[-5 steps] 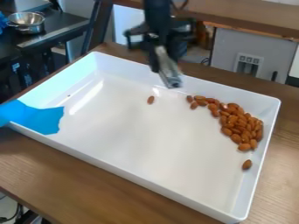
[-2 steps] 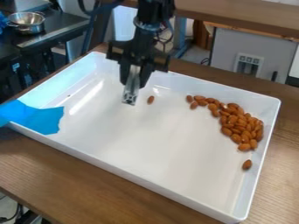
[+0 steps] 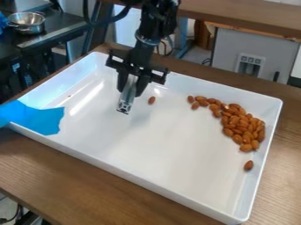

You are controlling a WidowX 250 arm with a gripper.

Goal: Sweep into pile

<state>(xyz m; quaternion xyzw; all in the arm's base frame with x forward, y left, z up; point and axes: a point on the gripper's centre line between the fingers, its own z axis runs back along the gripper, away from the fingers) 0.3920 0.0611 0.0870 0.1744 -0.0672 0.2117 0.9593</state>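
Locating the gripper (image 3: 130,91) in the camera view, we find it hanging from the top edge over the far part of the white tray (image 3: 164,136), left of the picture's middle. We note that its fingers are narrow, set around a silvery tool (image 3: 125,103) that points down and leans slightly left at its lower end. We cannot tell whether the tool's tip touches the tray floor.

We locate the main group of almonds (image 3: 240,127) inside the tray at the picture's right. It forms a curved band, thin at its far end and dense beside the right-hand wall. We count two almonds apart from this band: a single almond (image 3: 152,100) just right of the tool, without contact, and a near almond (image 3: 248,165) below the dense part, close to the same wall.

We identify a blue sheet (image 3: 41,118) lying over the tray's left corner. We see the tray resting on a brown wooden table (image 3: 53,171). At the upper left, we see a metal bowl (image 3: 26,19) on a dark side table (image 3: 64,22).
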